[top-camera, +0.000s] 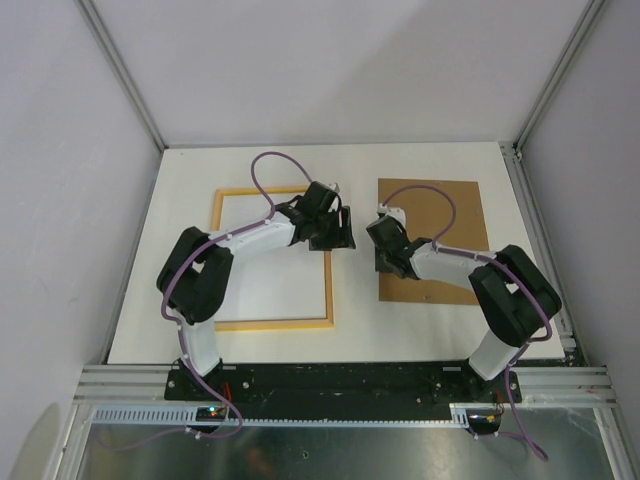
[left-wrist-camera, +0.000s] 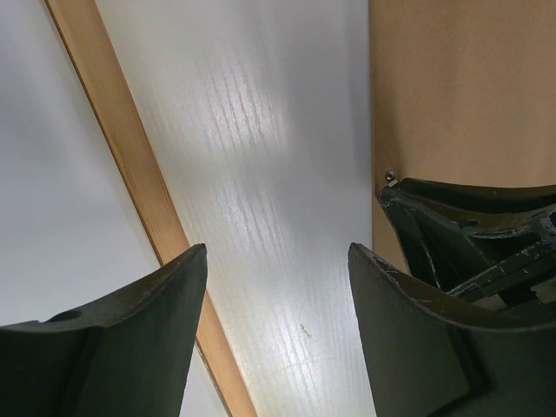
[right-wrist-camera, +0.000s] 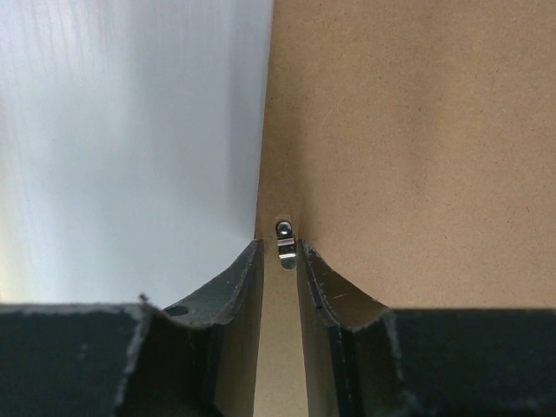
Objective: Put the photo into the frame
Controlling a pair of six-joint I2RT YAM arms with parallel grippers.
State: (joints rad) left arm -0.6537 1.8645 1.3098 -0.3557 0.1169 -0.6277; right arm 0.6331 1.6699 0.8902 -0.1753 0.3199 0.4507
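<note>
The frame (top-camera: 272,324) lies pale wood side up at the table's left, and its right rail (left-wrist-camera: 130,148) shows in the left wrist view. A smooth white surface (top-camera: 270,255) fills it; the photo's printed side is out of view. My left gripper (top-camera: 338,228) (left-wrist-camera: 276,248) hangs open over bare table between that rail and the brown backing board (top-camera: 440,215). My right gripper (top-camera: 383,240) (right-wrist-camera: 280,245) sits at the board's left edge. Its jaws are narrow, either side of a small metal tab (right-wrist-camera: 285,252) without touching it.
The backing board (right-wrist-camera: 417,130) lies flat at the right, and its edge (left-wrist-camera: 460,87) and my right gripper's body (left-wrist-camera: 473,234) show in the left wrist view. White walls and metal posts enclose the table (top-camera: 350,160). The arm bases stand on the near rail.
</note>
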